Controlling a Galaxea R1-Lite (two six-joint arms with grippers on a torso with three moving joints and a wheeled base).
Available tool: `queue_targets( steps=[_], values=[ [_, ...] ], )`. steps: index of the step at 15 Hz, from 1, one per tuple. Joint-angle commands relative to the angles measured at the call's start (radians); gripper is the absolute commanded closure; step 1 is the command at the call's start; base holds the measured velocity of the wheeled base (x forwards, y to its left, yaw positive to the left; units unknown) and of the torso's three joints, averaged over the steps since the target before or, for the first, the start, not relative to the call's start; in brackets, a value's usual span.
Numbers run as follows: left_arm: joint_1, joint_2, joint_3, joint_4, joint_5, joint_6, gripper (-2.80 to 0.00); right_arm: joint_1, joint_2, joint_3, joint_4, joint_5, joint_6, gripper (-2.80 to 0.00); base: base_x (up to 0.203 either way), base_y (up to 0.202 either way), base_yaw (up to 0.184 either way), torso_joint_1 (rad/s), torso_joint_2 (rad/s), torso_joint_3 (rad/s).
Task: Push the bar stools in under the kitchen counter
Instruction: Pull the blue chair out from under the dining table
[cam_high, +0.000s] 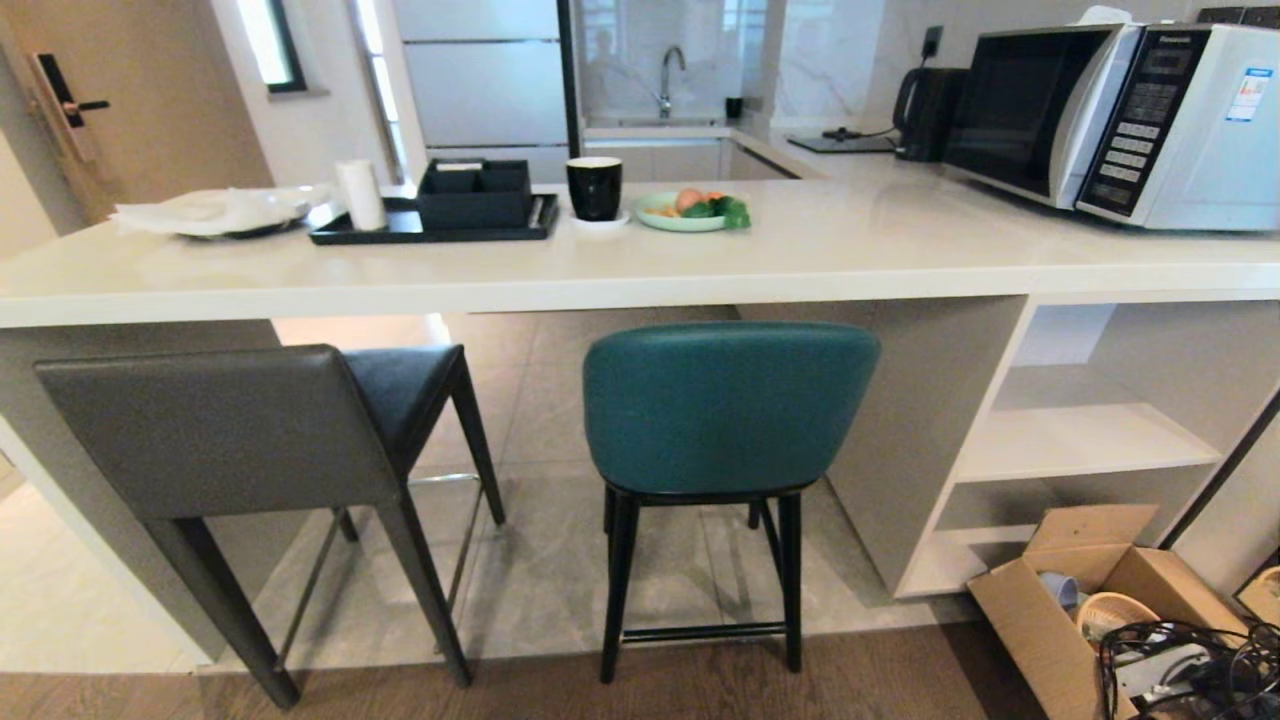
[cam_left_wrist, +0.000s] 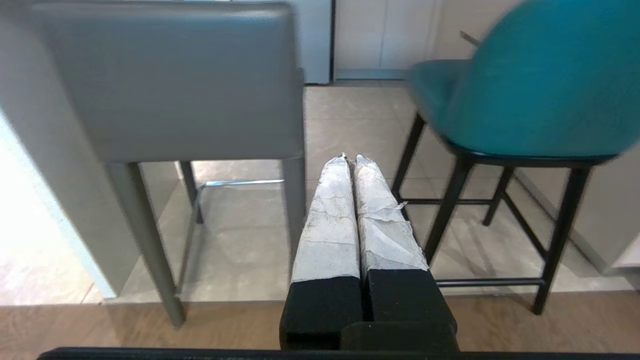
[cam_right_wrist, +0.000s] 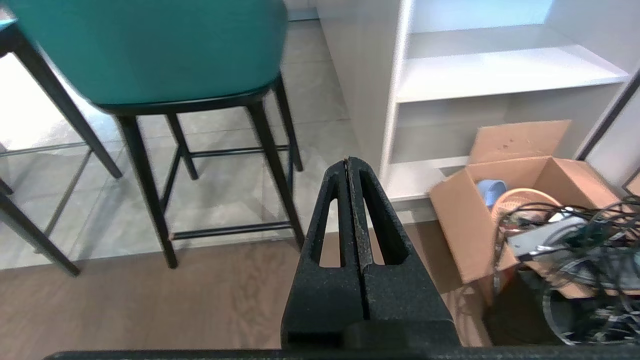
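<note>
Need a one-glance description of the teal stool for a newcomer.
Find the long white counter across the room; two stools stand at its near edge. The teal stool is the one nearer the open white shelves. Unlike the grey stool, it has a curved rounded back and thin black legs.

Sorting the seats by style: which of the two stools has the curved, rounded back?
The teal stool, standing nearer the open white shelves. Its back curves round above black legs, while the grey stool beside it has a flat rectangular back and a metal footrest.
</note>
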Motion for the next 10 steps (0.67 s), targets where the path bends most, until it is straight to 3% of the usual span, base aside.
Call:
queue_targets(
  steps=[1,10],
  values=[
    [0.000,0.000,0.040,-0.001,0.000,-0.001,0.00,0.000,0.001,0.000,0.000,0.000,0.000,0.00,0.000,-0.193,-0.009,-0.005,0.00,0.004],
    [0.000,0.002,0.040,-0.001,0.000,-0.001,0.00,0.000,0.001,0.000,0.000,0.000,0.000,0.00,0.000,-0.191,0.001,0.003,0.00,0.002]
  ],
)
